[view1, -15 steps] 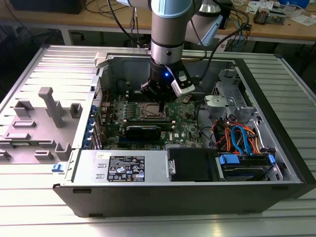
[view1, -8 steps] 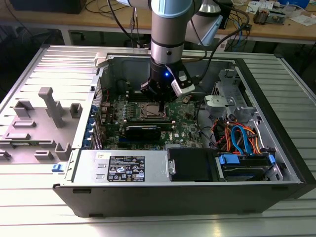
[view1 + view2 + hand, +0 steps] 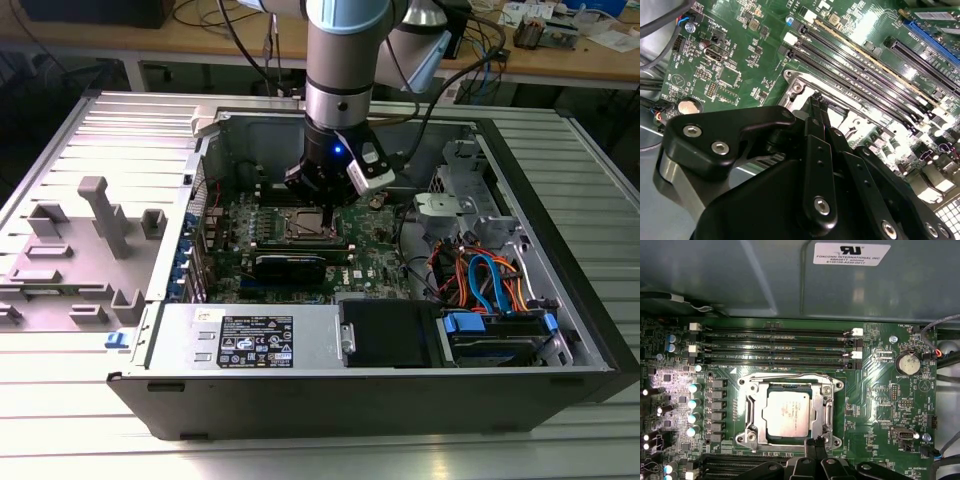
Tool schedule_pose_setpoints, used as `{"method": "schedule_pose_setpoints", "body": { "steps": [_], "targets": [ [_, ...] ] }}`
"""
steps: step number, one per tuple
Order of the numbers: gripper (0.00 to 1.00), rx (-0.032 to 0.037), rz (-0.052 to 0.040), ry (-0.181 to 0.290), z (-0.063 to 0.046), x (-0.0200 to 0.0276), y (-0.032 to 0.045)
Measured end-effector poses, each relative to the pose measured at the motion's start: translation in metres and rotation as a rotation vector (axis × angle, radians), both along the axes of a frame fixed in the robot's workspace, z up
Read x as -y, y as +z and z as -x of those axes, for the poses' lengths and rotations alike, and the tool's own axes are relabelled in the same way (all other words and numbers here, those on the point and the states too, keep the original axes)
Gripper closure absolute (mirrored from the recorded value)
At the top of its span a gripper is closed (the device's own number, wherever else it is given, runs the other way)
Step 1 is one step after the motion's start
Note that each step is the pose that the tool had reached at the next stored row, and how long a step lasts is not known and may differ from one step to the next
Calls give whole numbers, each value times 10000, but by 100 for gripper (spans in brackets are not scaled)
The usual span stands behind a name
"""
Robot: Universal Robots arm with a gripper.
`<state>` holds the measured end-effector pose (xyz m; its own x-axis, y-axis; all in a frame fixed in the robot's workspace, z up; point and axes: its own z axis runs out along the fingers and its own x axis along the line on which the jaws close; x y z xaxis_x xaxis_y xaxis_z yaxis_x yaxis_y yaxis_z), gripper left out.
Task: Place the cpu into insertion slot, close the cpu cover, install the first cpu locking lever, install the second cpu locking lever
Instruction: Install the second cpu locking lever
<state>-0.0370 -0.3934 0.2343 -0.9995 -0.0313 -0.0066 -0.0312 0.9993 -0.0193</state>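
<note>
Far left of the exterior view: grey plastic fixture tray (image 3: 80,250) with upright posts, lying on the ribbed table beside the case. Lower left of centre: boxed power supply (image 3: 250,340) along the near wall of the open computer case (image 3: 560,330). Centre: green board (image 3: 225,230), black expansion card (image 3: 290,265) near its front edge, and above it the gripper (image 3: 325,195) hanging straight down from the arm, tips just beside the chip seat. Seen in the first wrist view: cpu (image 3: 786,412) lying flat and square in the insertion slot, contact field covered; cpu cover (image 3: 754,410) lowered around it as a silver frame; memory slots (image 3: 775,347) and coin battery (image 3: 908,364) nearby; gripper (image 3: 812,444) at the frame's edge. Seen in the second wrist view: gripper (image 3: 816,102) with jaws pressed together, no gap showing; whether a thin lever wire is pinched between them, not possible to tell. Right of the exterior view: drive bay with orange and blue cables (image 3: 480,280). Handling, as a judgement: cpu light, rigid, smooth-topped, fragile on its underside, best taken by opposite edges; cover thin, stiff, hinged, best pressed at its free edge.
</note>
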Motion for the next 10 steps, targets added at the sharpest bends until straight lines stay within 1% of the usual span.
{"method": "schedule_pose_setpoints", "body": {
  "steps": [2,5,7,10],
  "targets": [
    [89,-17,-1,0,0,3,0],
    [89,-21,-1,0,2,18,0],
    [89,-21,-3,1,6,42,0],
    [89,-21,-3,0,11,100,0]
  ]
}}
